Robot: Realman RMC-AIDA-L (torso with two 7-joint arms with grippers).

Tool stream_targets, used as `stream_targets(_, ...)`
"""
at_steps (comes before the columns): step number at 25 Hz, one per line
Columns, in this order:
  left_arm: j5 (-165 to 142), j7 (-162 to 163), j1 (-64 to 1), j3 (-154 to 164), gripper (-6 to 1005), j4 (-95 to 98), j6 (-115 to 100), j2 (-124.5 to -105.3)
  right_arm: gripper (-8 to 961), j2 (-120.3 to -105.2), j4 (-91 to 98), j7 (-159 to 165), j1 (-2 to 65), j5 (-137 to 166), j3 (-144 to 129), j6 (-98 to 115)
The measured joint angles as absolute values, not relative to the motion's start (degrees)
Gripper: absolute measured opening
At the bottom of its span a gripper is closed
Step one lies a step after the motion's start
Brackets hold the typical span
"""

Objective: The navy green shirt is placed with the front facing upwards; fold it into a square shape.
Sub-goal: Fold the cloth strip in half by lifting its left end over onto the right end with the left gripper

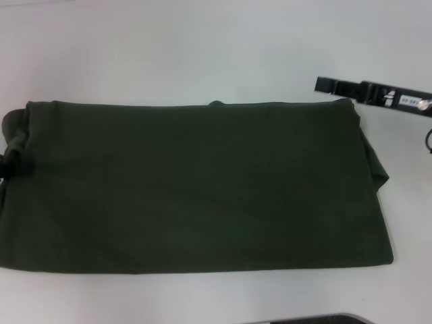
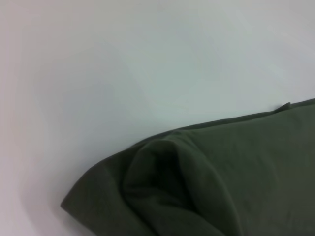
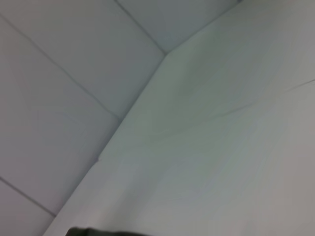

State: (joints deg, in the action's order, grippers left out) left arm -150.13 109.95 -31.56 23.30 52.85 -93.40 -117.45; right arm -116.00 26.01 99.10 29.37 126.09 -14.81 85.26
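Navy green shirt (image 1: 196, 185) lying folded into a wide rectangle mid-tabletop (image 1: 202, 47). Soft, limp, light; best pinched at a short end through all layers. Right gripper (image 1: 322, 84) beside far right corner, jaws' state untellable. Left gripper's tip at the shirt's left end.

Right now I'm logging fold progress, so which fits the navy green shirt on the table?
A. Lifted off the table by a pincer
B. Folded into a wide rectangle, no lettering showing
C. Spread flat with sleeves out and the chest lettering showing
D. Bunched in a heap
B: the navy green shirt lies flat as a wide rectangle with no lettering in view, and the right pincer sits off its far right corner, not on it.
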Motion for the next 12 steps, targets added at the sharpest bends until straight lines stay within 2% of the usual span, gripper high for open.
stream_targets(8, -149.20, 111.39, -32.00, 22.73, 107, 54.74, -95.35, -117.26, 120, -117.31, 25.97, 95.39, 29.59, 125.98, -18.13, 87.33)
stream_targets(12, -148.21, 112.18, -31.81, 22.66, 107, 56.15, -96.43, -117.24, 86, -118.03, 25.92, 93.99, 29.91, 125.96, -20.71, 87.83)
